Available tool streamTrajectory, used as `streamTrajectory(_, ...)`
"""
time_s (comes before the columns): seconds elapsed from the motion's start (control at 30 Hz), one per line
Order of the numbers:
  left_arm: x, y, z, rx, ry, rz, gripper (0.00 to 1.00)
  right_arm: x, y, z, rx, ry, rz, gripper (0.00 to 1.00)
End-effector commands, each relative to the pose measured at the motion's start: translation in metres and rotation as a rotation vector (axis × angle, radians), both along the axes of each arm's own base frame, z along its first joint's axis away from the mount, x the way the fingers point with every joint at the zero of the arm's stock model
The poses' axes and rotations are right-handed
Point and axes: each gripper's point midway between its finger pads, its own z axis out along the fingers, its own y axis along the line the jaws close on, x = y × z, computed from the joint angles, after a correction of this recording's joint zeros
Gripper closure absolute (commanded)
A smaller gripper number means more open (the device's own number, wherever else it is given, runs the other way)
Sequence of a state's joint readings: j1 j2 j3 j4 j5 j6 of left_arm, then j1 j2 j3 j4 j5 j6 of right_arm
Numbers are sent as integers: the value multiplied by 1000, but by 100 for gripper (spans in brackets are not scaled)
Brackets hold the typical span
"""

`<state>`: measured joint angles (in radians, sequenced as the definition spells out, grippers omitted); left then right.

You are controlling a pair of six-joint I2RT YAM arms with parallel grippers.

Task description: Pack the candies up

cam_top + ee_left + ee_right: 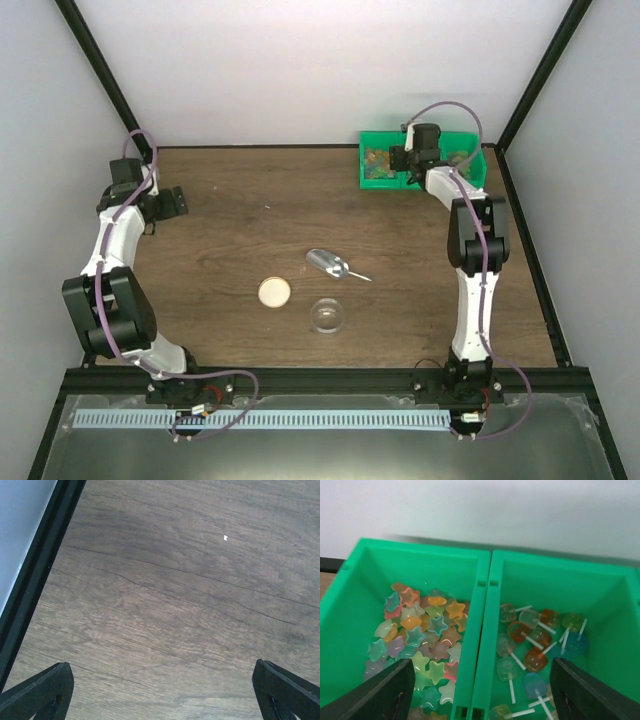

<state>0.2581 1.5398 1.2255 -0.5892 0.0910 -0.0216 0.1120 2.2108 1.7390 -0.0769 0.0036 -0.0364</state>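
The green bin (370,183) is smooth, shiny plastic with straight walls. Thin walls cut it into three boxes. It sits on a brown wood table (250,200) with dark wavy lines in it.

The candies (427,635) are all inside the green bin. In the top view they are only a tiny speckled patch. The right wrist view shows them up close. The bin's left box holds little star candies (455,609). They are glossy and see-through, in orange, yellow, blue-green, pink and pale green, heaped on each other. The bin's middle box holds rounded stick candies (536,659) on thin white sticks. They are orange, blue, green and clear, and lie more loosely.

The right gripper (480,680) hangs just above the green bin, over the wall between the left and middle boxes. Its black fingers (385,695) stand wide apart, one over each of these boxes, and hold nothing.

Only the top view shows a shiny metal scoop (330,264), a flat round tan lid (274,292) and a clear round jar (327,316). All three lie well away from the green bin, out on the middle of the table.

The left gripper (162,680) is far from the green bin, across the table. Its view shows the wood grain, a black frame bar (35,570) and a tiny white speck (225,538). Its fingers (45,692) are wide apart too, and hold nothing.
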Motion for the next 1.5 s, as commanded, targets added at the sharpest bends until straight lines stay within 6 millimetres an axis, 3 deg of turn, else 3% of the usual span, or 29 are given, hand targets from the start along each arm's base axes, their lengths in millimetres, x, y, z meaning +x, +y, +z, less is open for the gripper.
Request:
streamTrajectory(0.0,10,5,9,24,-9,3,0,13,4,-6,-57,-30,-36,27)
streamTrajectory(0.17,18,11,11,51,-7,8,0,15,17,-21,-58,-12,-23,40)
streamTrajectory(0.5,23,12,11,56,-9,-1,0,3,66,-16,18,7,56,78)
streamTrajectory(0.6,23,12,12,60,-10,-4,0,-6,87,-11,38,13,85,80)
streamTrajectory(0.77,20,13,15,69,-12,-5,0,-26,116,-10,88,47,68,94)
streamTrajectory(1.0,12,8,18,78,-19,-42,0,-82,182,-12,181,114,142,99)
streamTrajectory(1.17,7,-8,27,34,-38,-114,0,-126,226,-10,231,141,183,99)
streamTrajectory(1.27,4,-14,32,15,-55,-134,0,-156,260,-19,244,173,231,99)
streamTrajectory(1.47,-5,-18,34,19,-50,-154,0,-203,307,-36,209,200,321,99)
